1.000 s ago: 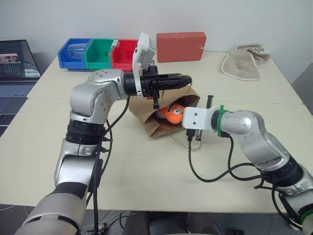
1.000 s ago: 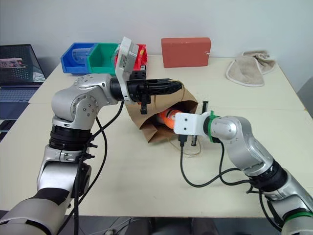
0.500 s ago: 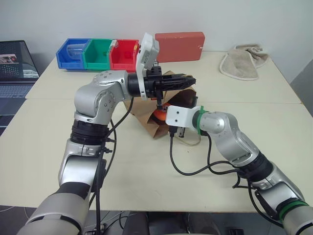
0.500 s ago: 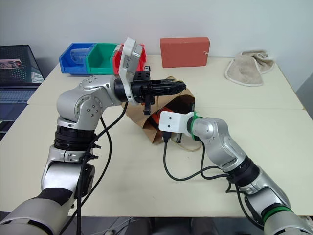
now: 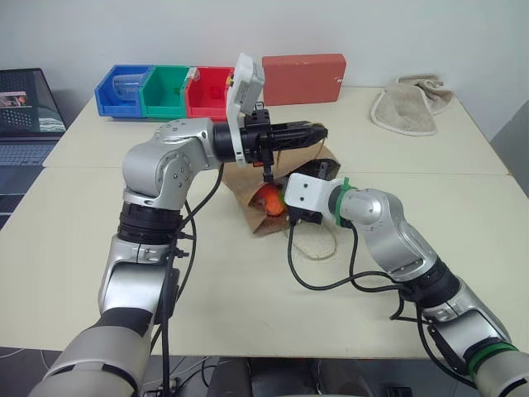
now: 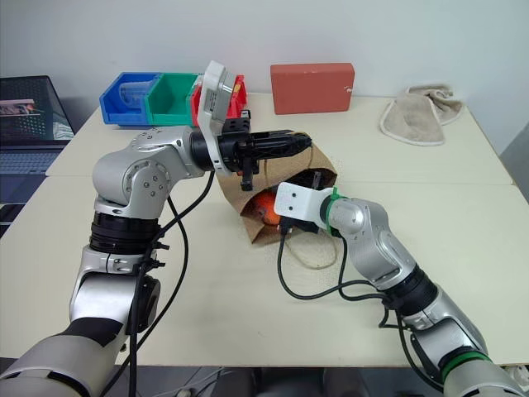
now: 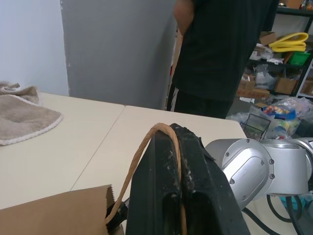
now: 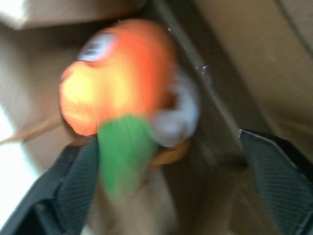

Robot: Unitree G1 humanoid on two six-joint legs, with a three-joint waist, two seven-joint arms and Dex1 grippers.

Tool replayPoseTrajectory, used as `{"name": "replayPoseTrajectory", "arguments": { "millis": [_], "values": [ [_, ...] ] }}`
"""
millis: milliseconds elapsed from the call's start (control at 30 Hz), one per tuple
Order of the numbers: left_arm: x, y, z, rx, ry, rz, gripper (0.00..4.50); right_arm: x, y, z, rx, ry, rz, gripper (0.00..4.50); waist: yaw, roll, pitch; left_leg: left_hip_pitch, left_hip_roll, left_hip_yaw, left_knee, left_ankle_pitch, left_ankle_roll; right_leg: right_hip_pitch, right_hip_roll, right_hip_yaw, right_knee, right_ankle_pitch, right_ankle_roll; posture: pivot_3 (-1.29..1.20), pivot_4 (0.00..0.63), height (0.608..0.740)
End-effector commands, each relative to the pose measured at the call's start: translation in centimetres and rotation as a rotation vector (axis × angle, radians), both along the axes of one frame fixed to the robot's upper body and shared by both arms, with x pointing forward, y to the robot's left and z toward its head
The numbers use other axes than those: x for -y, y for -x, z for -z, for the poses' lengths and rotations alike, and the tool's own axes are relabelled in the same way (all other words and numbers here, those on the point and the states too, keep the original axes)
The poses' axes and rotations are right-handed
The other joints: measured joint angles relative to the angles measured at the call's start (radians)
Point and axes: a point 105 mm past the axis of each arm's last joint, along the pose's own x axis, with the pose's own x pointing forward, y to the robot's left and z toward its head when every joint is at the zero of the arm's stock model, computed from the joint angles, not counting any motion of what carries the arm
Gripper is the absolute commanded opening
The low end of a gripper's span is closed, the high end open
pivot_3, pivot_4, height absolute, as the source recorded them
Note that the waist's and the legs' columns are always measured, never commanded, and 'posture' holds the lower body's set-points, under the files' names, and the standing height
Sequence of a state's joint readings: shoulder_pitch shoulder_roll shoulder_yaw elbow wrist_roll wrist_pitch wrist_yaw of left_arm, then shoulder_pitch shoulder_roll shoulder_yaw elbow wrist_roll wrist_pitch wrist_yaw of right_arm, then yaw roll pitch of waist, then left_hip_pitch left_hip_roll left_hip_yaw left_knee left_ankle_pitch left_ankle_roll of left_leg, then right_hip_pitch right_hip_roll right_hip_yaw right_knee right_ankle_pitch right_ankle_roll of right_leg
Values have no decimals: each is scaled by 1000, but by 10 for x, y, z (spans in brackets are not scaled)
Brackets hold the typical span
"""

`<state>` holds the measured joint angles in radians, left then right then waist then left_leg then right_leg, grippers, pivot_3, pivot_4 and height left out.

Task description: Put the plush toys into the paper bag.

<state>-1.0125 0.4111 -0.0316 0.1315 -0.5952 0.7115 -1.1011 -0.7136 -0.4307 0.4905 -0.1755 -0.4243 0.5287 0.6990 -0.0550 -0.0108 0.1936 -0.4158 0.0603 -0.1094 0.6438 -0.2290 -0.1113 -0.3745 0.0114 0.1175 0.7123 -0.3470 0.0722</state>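
Hanging by its twine handle (image 7: 146, 161) from the clamped left gripper (image 7: 178, 147), the paper bag (image 6: 248, 217) already held the carrot (image 8: 122, 73); right gripper (image 8: 166, 186) gaped wide, its job probably done.

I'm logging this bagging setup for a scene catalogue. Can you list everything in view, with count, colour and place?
paper bag: one, brown, table centre, lying with its mouth toward the right arm
twine handle: one, tan, pinched in the left pincer; a second loop lies on the table
carrot plush: one, orange with green leaves, inside the bag mouth
egg plush: one, white, partly hidden behind the carrot
bins: three, blue, green, red, far left of the table
box: one, red, far edge
towel: one, beige, far right
laptop: one, dark, left of the table
person: one, black clothes, standing beyond the table
left pincer: shut on the handle
right pincer: open at the bag mouth
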Motion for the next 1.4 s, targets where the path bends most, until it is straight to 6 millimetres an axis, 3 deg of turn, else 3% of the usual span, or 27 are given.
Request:
{"name": "replayPoseTrajectory", "arguments": {
  "millis": [33, 133, 300, 467, 600, 667, 867, 1033, 1200, 1300, 1400],
  "values": [
    [0, 4, -15, 47, 33, 12, 0, 2, 7, -11, 9, -44, -8, 4446, 0, 0, 0, 0, 0, 0, 0, 0, 0, 0, 0, 0, 0, 0, 0, 0, 150, 740],
    [0, 4, -15, 47, 33, 10, 0, 0, 13, -12, -23, -70, -25, 4446, -1, 0, 0, 0, 0, 0, 0, 0, 0, 0, 0, 0, 0, 0, 0, 0, 150, 740],
    [0, 1, -13, 52, 19, -9, 0, 1, 32, -29, -62, -117, -88, 4446, -1, 0, 0, 0, 0, 0, 0, 0, 0, 0, 0, 0, 0, 0, 0, 0, 150, 740],
    [4, 2, -9, 49, 10, -4, 0, 10, 65, -50, -150, -189, -180, 4446, 1, 0, 0, 0, 0, 0, 0, -2, 3, 0, 0, 0, 0, 0, 0, 0, 150, 740],
    [5, 2, -8, 49, 10, -4, 0, 30, 94, -42, -285, -260, -188, 4446, 6, 0, 0, 0, 0, -1, -1, -2, 3, 1, 0, -1, -1, 0, 0, 0, 150, 740],
    [4, 2, -8, 49, 11, -7, 0, 41, 97, -36, -315, -301, -129, 4446, 7, 0, 0, -1, 0, -1, -1, -2, 3, 1, 0, -1, -2, 0, 0, 0, 150, 740],
    [1, -1, -8, 53, 8, -20, 0, 83, 84, 17, -462, -487, 199, 4446, 6, 0, 0, 0, 0, -1, -1, -2, 4, 1, 0, 0, -1, 0, 0, 0, 150, 740],
    [1, -1, -9, 56, 9, -23, 0, 88, 61, 47, -512, -554, 351, 4446, -4, 0, 0, 1, 0, 1, 0, -2, 4, 1, 0, 2, 0, 0, 0, 0, 150, 740],
    [0, 0, -9, 59, 6, -26, 0, 83, 41, 54, -504, -607, 359, 4446, -4, 0, 0, 1, 0, 1, -1, -2, 4, 0, 0, 2, -1, 0, 0, 0, 150, 740],
    [-1, 0, -9, 60, 5, -30, 0, 78, 37, 51, -510, -646, 342, 3846, -3, 0, 0, 1, 0, 1, -1, -2, 4, 0, 0, 1, -1, 0, 0, 0, 150, 740],
    [-2, 0, -9, 60, 6, -33, 0, 76, 38, 51, -520, -654, 332, 2815, -2, 0, 0, 1, 0, 1, -2, -2, 4, 0, 0, 1, -1, 0, 0, 0, 150, 740]
  ]
}}
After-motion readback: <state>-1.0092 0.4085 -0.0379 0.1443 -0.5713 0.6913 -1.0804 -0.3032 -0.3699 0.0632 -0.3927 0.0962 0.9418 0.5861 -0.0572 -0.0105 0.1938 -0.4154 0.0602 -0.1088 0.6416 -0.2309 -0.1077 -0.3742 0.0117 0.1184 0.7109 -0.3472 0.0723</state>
